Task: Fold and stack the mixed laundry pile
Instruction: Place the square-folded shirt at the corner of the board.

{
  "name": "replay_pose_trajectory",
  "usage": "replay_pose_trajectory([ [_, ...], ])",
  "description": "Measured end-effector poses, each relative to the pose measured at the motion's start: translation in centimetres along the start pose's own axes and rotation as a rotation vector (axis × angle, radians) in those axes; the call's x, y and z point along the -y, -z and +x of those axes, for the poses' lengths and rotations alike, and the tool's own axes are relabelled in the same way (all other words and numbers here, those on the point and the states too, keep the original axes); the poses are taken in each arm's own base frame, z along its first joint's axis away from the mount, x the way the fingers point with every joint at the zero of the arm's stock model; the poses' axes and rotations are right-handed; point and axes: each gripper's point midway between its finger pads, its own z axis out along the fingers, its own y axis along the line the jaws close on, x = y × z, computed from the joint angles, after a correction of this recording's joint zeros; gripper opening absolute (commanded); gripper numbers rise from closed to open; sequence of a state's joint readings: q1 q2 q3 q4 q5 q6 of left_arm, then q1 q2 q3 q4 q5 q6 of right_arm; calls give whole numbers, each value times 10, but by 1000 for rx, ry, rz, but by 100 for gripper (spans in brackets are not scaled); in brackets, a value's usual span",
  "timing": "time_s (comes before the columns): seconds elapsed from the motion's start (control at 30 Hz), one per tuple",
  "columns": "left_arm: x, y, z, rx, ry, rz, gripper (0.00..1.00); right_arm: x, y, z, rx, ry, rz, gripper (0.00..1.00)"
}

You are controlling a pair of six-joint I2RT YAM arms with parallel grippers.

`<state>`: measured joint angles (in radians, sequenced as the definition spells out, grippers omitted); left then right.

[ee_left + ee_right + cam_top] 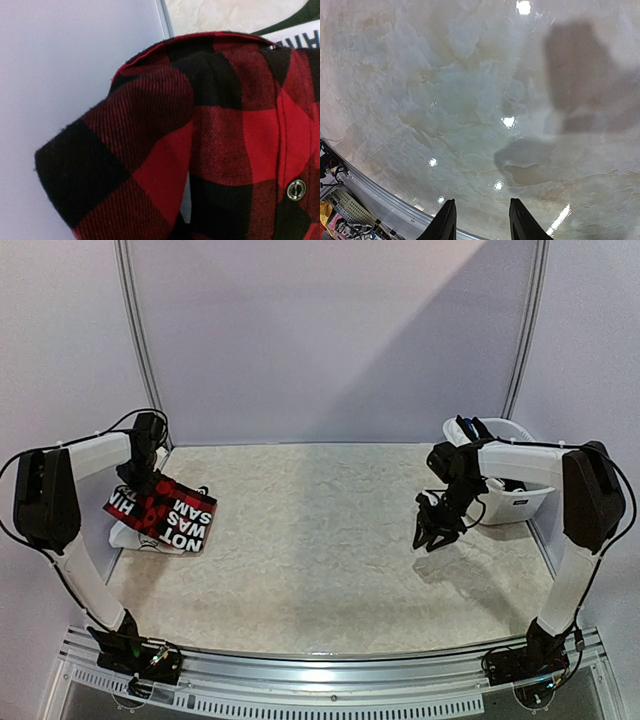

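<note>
- The pale marbled worktop [330,540] fills the top view. From the right wrist we see it close up as a glossy surface with lamp glints and a dark shadow, with the metal rail [380,200] along its near edge.
- The left arm [95,455] reaches to the far left edge of the worktop. The right arm [530,462] bends inward at the right, with its wrist hanging above bare marble.
- A white plastic tub [520,502] sits at the back right corner, just behind the right arm. Dark and blue cloth [470,428] shows at its rim. Only the top view shows the tub.
- The red-black plaid garment [165,512] hangs at the left edge from the left jaws, with white lettering showing from above. The left wrist view hides that lettering and gives us the twill weave instead.
- A white garment [135,537] lies on the worktop under the plaid. In the left wrist view we see a strip of it with black print at the top right.
- A sliver of a dark green piece [300,17] appears only in the left wrist view, just above that white strip.
- The left jaws are pressed together, pinching the plaid garment. Cloth covers them in their own wrist view.
- The right jaws stand spread with nothing between them. The right wrist view shows the gap clearly, while from above they read only as a dark shape.
- A metal snap button [296,189] sits on the plaid, and only the left wrist view shows it.
</note>
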<state>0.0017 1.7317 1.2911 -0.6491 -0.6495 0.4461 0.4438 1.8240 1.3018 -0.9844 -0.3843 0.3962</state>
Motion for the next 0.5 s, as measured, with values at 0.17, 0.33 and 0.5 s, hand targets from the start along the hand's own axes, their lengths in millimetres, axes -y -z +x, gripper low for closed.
replay_pose_trajectory([
  [0.17,2,-18,9,-37,10,-35,0,-5,1,-9,1,-5,-5,37],
  [0.33,0,-23,11,-47,35,-67,32,-5,-3,-8,-16,-19,-8,37],
  [0.5,-9,-24,12,-37,109,-128,69,-5,-5,-8,-23,-32,-10,37],
])
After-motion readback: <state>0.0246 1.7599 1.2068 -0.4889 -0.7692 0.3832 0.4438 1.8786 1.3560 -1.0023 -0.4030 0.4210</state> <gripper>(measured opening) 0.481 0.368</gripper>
